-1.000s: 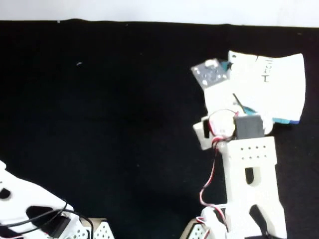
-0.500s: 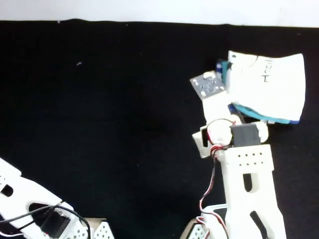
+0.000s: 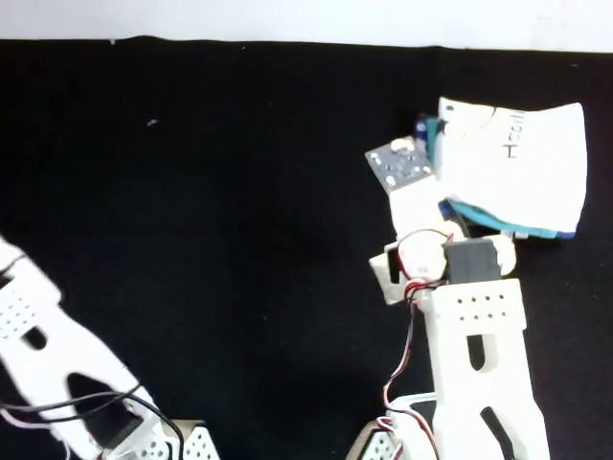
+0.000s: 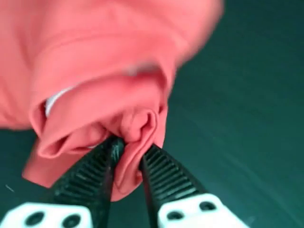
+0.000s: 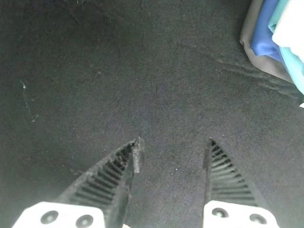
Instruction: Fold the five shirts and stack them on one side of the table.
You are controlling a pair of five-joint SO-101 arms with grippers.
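A stack of folded shirts (image 3: 512, 168) lies at the far right of the black table, a white one on top with teal and blue edges under it. The same stack's blue and teal edges (image 5: 270, 35) show in the right wrist view. My right gripper (image 5: 173, 145) hangs open over bare cloth just left of the stack, nothing between its fingers. My right arm (image 3: 460, 316) stretches up from the front edge. My left gripper (image 4: 130, 152) is shut on a bunched fold of a red shirt (image 4: 99, 71), which hangs above the table. My left arm (image 3: 48, 355) is at the front left corner.
The black tablecloth (image 3: 239, 192) covers the whole table, with wide free room in the middle and left. A pale wall strip (image 3: 287, 19) runs along the far edge. Red and white cables (image 3: 402, 355) hang beside the right arm.
My left arm has swung up and out along the left edge. My right arm drew slightly back from the stack a second ago and has kept still since.
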